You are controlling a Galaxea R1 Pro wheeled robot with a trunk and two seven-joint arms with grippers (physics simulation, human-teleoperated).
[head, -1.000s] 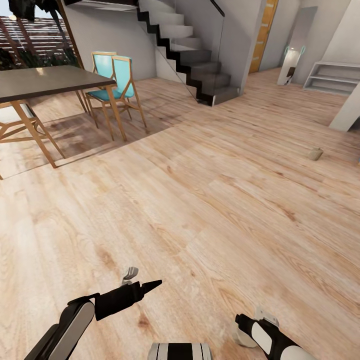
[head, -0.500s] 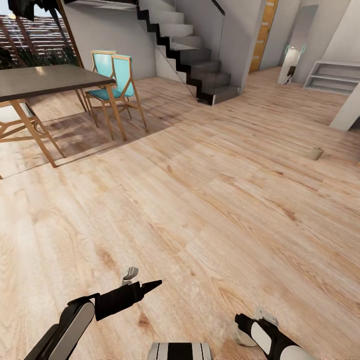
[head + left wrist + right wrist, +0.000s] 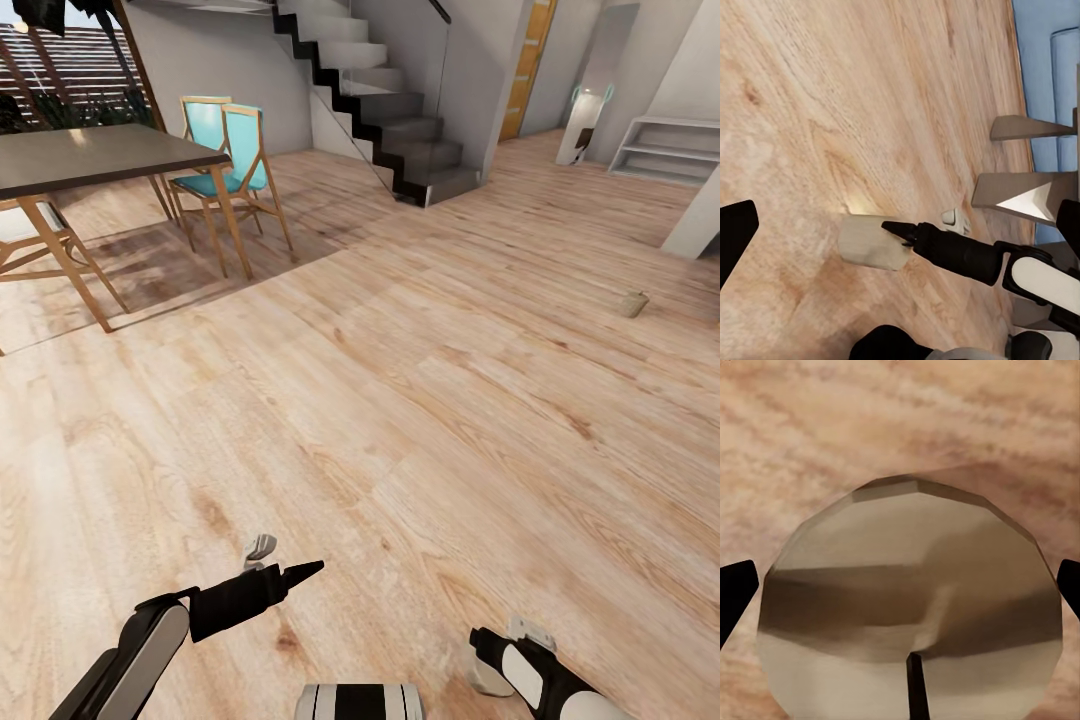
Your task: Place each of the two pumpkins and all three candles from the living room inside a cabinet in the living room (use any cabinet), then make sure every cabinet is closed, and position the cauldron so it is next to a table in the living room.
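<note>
A pale beige candle point(image 3: 489, 677) sits between the fingers of my right gripper point(image 3: 482, 668) at the bottom of the head view, held just above the wooden floor. The right wrist view looks at the same candle point(image 3: 907, 600) end on, with a dark fingertip point(image 3: 735, 592) against each side. The left wrist view also catches this candle point(image 3: 872, 241) on the right gripper's black finger point(image 3: 945, 249). My left gripper point(image 3: 290, 557) hangs open with nothing in it, low over the floor. A second candle point(image 3: 632, 303) lies on the floor far to the right.
A dark dining table point(image 3: 90, 160) with wooden chairs, two with turquoise seats point(image 3: 232, 150), stands at the back left. A black-and-grey staircase point(image 3: 390, 110) rises behind it. Grey shelving point(image 3: 665, 150) and a wall corner point(image 3: 700, 220) are at the far right.
The whole head picture has shifted slightly, so the camera moved. Both arms and the held candle keep their places in the view.
</note>
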